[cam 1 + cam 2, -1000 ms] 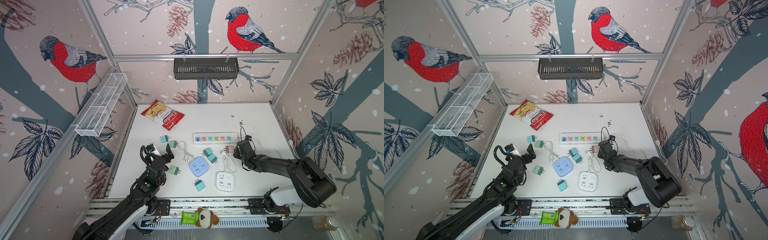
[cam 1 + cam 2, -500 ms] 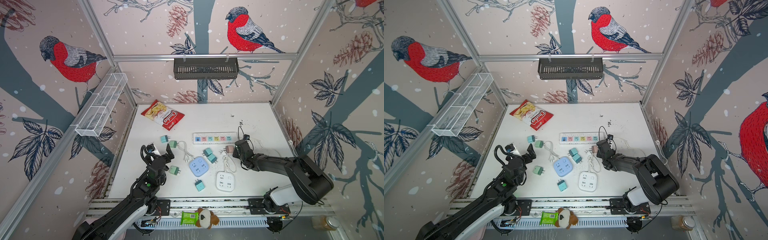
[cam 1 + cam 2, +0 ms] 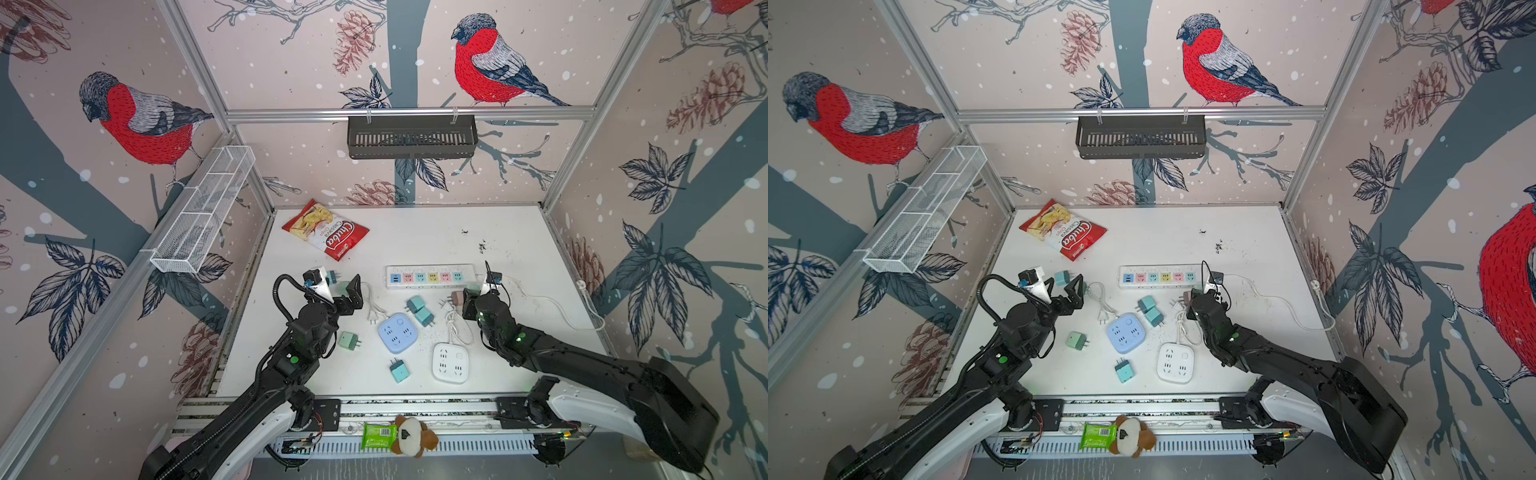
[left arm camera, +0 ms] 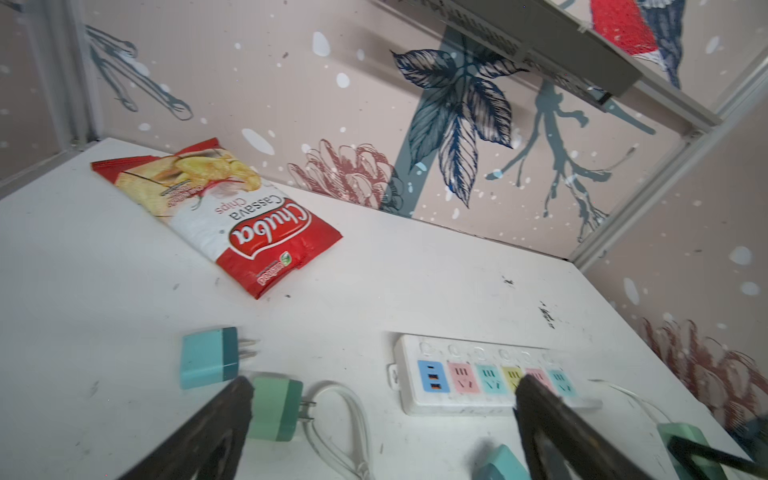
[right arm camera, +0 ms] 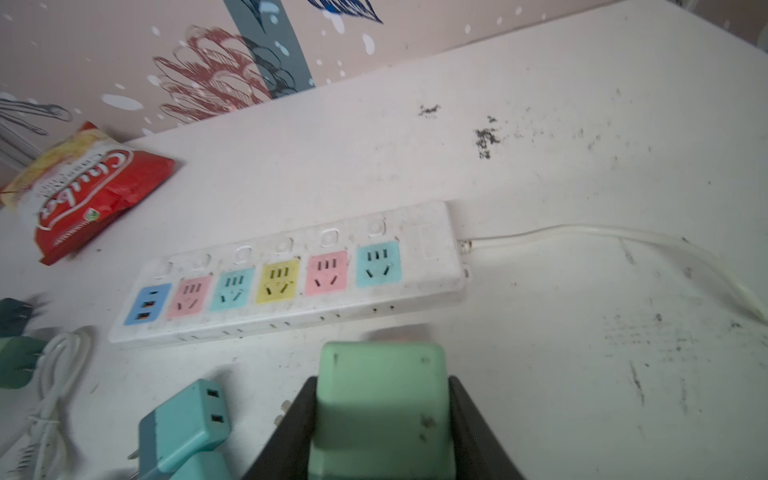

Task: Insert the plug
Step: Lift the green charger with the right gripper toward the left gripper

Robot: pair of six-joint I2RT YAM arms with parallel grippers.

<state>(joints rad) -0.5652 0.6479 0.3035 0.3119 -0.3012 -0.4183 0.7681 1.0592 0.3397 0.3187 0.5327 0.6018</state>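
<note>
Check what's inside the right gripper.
A green plug, clamped in the right gripper. Its prongs are hidden behind its own body; the fingers cover its sides.

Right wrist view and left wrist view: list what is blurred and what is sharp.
Right wrist view: the green plug, close to the lens, is soft, the power strip is sharp, the chips bag is smeared. Left wrist view: the chips bag is crisp, the dark fingers of the left pincer are blurred.
</note>
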